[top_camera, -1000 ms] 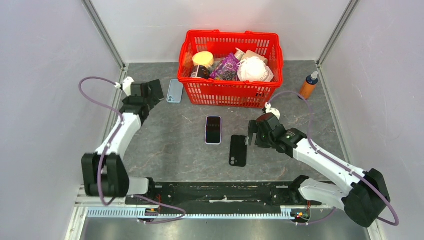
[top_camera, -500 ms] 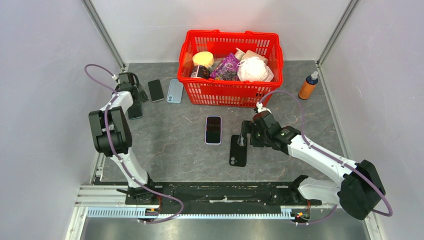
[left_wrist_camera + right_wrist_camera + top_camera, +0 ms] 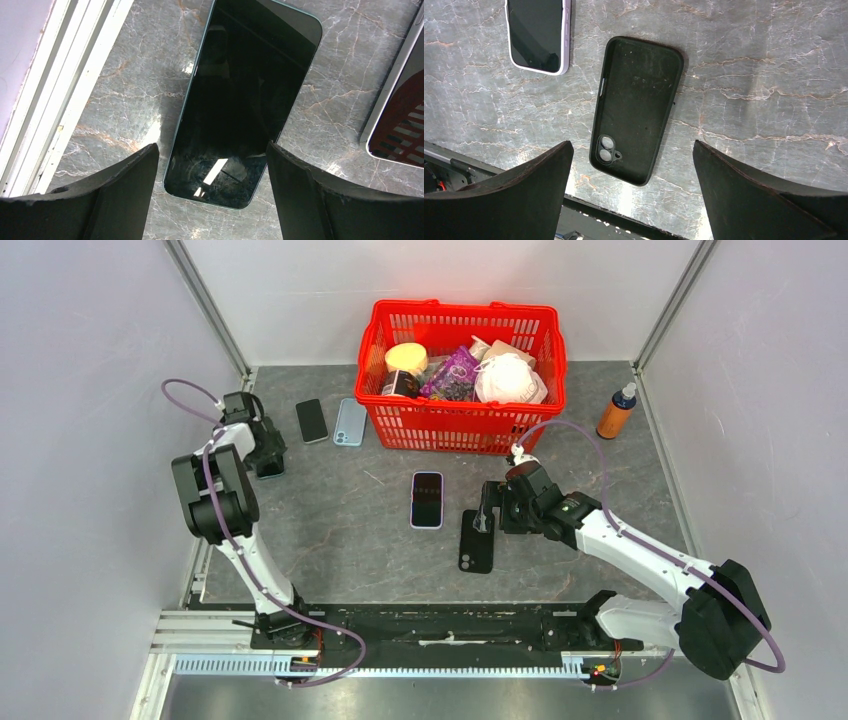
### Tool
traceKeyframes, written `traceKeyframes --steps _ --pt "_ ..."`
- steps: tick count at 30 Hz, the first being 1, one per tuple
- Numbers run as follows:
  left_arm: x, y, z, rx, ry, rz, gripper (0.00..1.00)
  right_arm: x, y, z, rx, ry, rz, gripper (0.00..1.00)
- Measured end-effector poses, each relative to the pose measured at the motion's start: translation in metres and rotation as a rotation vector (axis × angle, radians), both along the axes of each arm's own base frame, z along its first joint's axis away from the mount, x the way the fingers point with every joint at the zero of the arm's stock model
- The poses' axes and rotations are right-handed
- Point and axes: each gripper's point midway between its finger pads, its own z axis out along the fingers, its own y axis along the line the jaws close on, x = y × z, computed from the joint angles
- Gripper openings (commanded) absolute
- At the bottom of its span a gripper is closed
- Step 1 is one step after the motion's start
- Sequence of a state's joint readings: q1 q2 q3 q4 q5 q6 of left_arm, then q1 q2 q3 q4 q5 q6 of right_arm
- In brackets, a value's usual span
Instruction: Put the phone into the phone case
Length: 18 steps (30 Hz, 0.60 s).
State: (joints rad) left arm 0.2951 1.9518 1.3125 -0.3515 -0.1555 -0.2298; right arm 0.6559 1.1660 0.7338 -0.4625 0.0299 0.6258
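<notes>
An empty black phone case (image 3: 476, 540) lies inside up on the grey table, its camera hole toward the near edge. My right gripper (image 3: 487, 512) hovers over it, open, and its fingers (image 3: 524, 190) stand well apart on either side of the case (image 3: 636, 110). A phone in a lilac cover (image 3: 427, 499) lies screen up just left of the case. At the far left my left gripper (image 3: 264, 450) is open over a dark phone with a teal rim (image 3: 245, 100), which lies flat between the fingertips (image 3: 212, 147), untouched.
A red basket (image 3: 460, 426) full of goods stands at the back centre. A black phone (image 3: 312, 420) and a light blue phone (image 3: 350, 422) lie left of it. An orange bottle (image 3: 617, 412) stands at the back right. The white wall rail (image 3: 65, 85) runs close beside the left gripper.
My left gripper has pulled leftward toward the wall, uncovering the black phone by the basket, and opened slightly wider. My right gripper has shifted left over the black case.
</notes>
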Motion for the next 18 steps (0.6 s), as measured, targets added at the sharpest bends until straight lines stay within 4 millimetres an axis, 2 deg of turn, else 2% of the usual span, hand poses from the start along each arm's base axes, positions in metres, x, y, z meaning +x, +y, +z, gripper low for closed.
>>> traceKeyframes --steps 18 --pt "0.015 -0.012 -0.005 -0.086 0.001 -0.077 0.85 -0.001 0.001 0.001 0.002 -0.001 0.010 0.97"
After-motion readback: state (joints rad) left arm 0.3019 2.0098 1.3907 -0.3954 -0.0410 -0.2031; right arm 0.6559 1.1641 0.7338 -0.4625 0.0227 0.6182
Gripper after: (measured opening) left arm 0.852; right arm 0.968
